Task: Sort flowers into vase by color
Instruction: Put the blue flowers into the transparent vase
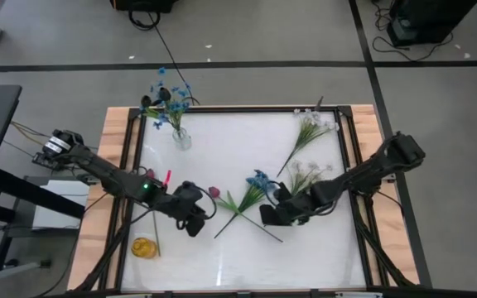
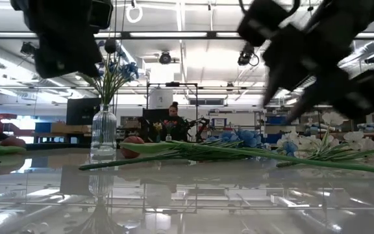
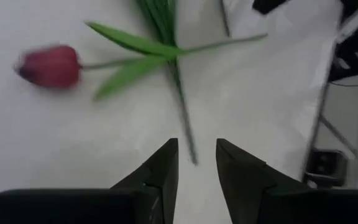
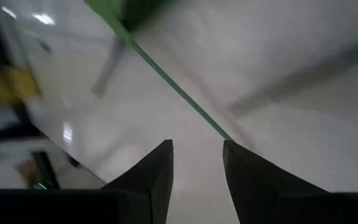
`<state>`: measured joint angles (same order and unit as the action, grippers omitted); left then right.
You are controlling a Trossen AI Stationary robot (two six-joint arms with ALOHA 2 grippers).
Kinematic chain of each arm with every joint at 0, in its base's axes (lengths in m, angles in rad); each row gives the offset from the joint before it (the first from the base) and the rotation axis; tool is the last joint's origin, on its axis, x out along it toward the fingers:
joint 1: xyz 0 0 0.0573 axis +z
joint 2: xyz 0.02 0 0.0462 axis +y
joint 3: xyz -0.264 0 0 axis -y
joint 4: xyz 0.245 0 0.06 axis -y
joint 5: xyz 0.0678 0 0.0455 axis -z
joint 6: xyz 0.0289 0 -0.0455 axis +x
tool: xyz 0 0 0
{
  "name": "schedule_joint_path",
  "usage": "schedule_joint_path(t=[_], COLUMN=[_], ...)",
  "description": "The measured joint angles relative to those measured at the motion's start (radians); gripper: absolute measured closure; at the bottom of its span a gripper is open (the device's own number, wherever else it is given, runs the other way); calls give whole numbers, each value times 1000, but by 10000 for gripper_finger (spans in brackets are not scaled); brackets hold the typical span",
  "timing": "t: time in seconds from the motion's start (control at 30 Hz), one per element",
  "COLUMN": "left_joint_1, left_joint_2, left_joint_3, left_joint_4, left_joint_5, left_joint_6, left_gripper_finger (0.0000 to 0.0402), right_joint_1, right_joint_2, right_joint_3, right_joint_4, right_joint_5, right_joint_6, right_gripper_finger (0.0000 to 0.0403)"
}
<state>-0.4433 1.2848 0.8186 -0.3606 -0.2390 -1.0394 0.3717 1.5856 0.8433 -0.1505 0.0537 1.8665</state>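
Note:
A clear glass vase [image 1: 180, 139] stands at the table's far left with blue flowers [image 1: 168, 95] in it. A blue flower [image 1: 259, 180] and a pink tulip [image 1: 214, 192] lie crossed on the table's middle. Two white sprays [image 1: 309, 128] [image 1: 309, 174] lie to the right. My left gripper [image 1: 197, 225] hovers open above the near end of a thin green stem [image 3: 185, 124], left of the tulip bud [image 3: 48, 65]. My right gripper [image 1: 267, 217] hovers open over another green stem [image 4: 166, 78], whose end lies just beyond its fingertips [image 4: 197, 152].
A small yellow object [image 1: 145, 247] lies near the table's left near corner, and a red bit [image 1: 168, 176] shows beside the left arm. A dark frame [image 1: 350, 165] borders the white table top. The near middle of the table top [image 1: 247, 265] is bare.

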Motion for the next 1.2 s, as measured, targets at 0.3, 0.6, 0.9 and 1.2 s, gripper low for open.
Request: schedule_joint_path(t=[0.3,0.6,0.9,1.2], left_joint_1=[36,12,87,176], left_joint_2=[-21,-19,16,18], left_joint_3=[1,0,0,0], left_joint_4=[4,17,136,159], left_joint_5=[-6,-79,-76,-37], left_joint_6=[41,99,150,117], left_gripper_finger=[289,275,212,178], right_joint_1=[-109,-182,-232,-279], right_joint_2=[172,270,300,241], right_joint_3=[0,5,5,-5], right_joint_4=[226,314,325,389], right_joint_5=[282,136,94,181], right_joint_6=[84,107,26,-244], right_gripper_finger=[253,218,324,395])
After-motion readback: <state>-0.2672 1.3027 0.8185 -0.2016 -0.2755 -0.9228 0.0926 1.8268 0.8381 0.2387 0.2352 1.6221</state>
